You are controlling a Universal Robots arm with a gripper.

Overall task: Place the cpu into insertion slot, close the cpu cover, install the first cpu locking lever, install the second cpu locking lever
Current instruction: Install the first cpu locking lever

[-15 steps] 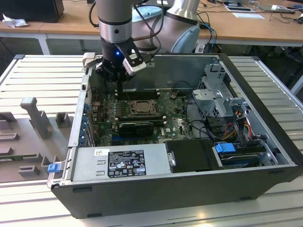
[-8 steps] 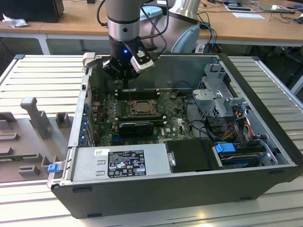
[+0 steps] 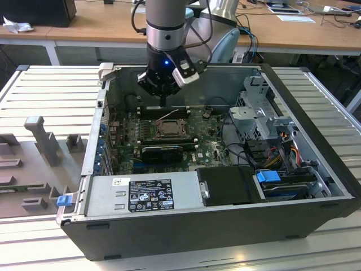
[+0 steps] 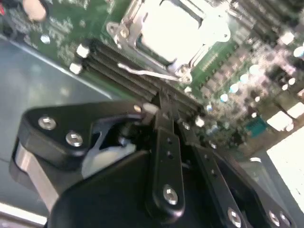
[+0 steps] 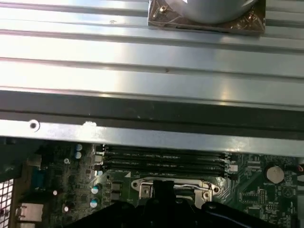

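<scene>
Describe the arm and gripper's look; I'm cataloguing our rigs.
The arm is a silver-grey cylinder with black bands and black cables running along it. The gripper has a black body showing a small blue light and a white block on one side; its black linkage fingers carry silver screws.

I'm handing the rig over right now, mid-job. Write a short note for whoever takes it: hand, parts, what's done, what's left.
Hand: shut, apparently empty, poised over the long black memory slots beside the socket.
Flat silver-grey square cpu: seated on the green motherboard.
Thin metal-frame cpu cover: down around the chip.
Thin wire locking lever: unlatched, standing clear of the socket, close to the hand's tip; contact cannot be told.
Done: chip placed, cover closed.
Left: that lever; the other lever's state cannot be told.
</scene>
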